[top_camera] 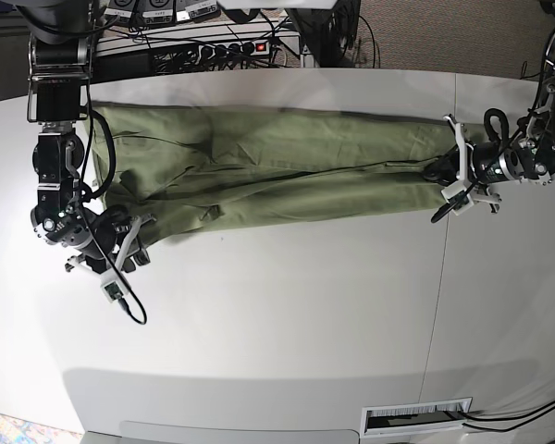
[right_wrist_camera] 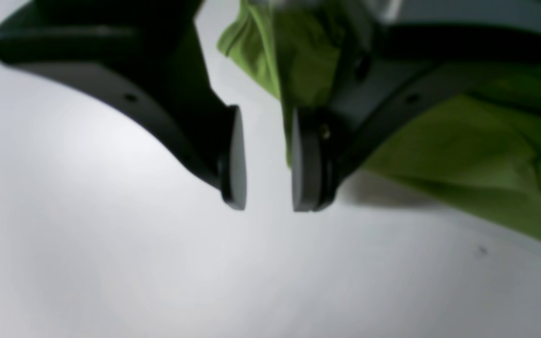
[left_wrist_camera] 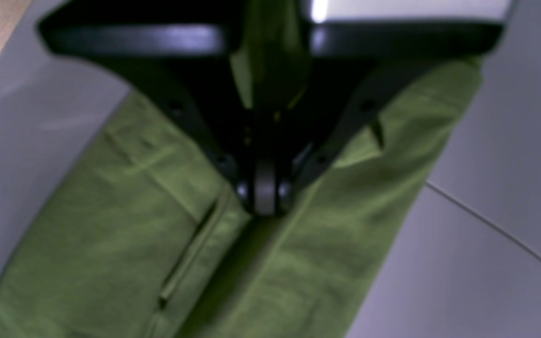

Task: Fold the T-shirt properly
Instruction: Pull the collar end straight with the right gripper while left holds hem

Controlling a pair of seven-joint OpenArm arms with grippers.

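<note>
The olive-green T-shirt (top_camera: pixel 287 166) lies stretched in a long wrinkled band across the far half of the white table (top_camera: pixel 287 305). My left gripper (left_wrist_camera: pixel 266 199) is shut on the T-shirt (left_wrist_camera: pixel 111 225), with a fold of cloth running up between its fingers. In the base view the left gripper (top_camera: pixel 442 174) sits at the shirt's right end. My right gripper (right_wrist_camera: pixel 270 199) is open, and only white table shows between its pads (right_wrist_camera: pixel 236 155). The T-shirt (right_wrist_camera: pixel 477 159) lies just behind and beside its right finger. In the base view the right gripper (top_camera: pixel 139 242) is at the shirt's lower left corner.
A power strip (top_camera: pixel 231 46) and cables lie beyond the table's far edge. A seam (top_camera: pixel 441 277) runs down the table on the right. A slotted vent (top_camera: pixel 416 416) sits near the front edge. A cable (top_camera: pixel 129 310) hangs from the right arm.
</note>
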